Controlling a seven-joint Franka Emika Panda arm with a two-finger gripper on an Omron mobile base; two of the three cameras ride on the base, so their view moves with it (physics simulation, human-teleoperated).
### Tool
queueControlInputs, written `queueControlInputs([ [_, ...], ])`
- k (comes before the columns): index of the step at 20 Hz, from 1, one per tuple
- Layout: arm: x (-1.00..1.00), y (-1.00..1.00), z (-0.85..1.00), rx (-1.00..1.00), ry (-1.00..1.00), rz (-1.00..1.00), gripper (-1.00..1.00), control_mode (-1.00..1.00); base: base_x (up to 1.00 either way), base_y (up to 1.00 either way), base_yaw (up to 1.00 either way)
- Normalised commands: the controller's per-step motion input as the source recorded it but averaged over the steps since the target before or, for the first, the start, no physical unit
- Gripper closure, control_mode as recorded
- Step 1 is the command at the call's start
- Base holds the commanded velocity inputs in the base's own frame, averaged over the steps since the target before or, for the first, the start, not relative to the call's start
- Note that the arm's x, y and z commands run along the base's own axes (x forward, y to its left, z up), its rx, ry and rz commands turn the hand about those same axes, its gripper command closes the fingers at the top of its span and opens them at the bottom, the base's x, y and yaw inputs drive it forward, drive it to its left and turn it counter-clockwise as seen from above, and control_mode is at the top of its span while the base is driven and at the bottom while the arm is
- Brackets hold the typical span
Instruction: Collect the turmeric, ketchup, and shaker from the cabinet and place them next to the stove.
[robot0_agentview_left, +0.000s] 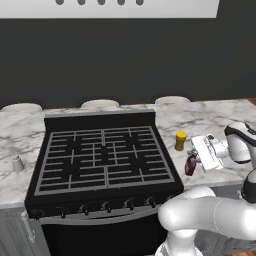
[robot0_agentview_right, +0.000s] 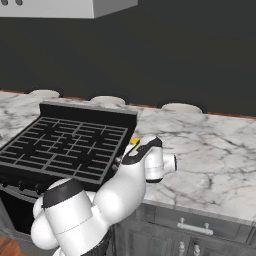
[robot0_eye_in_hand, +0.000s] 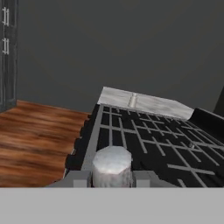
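The two-finger gripper is clamped on the slim dark red ketchup bottle, over the marble counter right of the black stove, just beside the yellow turmeric jar.

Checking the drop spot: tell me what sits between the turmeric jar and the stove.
Nothing: in the left base view, only bare marble counter separates the turmeric jar from the stove.
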Motion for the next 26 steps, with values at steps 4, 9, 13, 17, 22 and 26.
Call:
queueControlInputs([
  [4, 0.1, 0.0, -0.14, 0.0, 0.0, 0.0, 1.0, -1.0, 0.0, 0.0, 0.0],
  [9, 0.11, 0.0, -0.14, 0.0, 0.0, 0.0, 1.0, -1.0, 0.0, 0.0, 0.0],
  [13, 0.16, 0.0, -0.17, 0.0, 0.0, 0.0, 1.0, -1.0, 0.0, 0.0, 0.0],
  [17, 0.16, -0.02, -0.16, 0.0, 0.0, 0.0, 1.0, -1.0, 0.0, 0.0, 0.0],
  [22, 0.04, 0.0, -0.22, 0.0, 0.0, 0.0, -1.0, -1.0, 0.0, 0.0, 0.0],
  [26, -0.1, -0.03, -0.08, 0.0, -0.01, 0.0, -1.0, -1.0, 0.0, 0.0, 0.0],
])
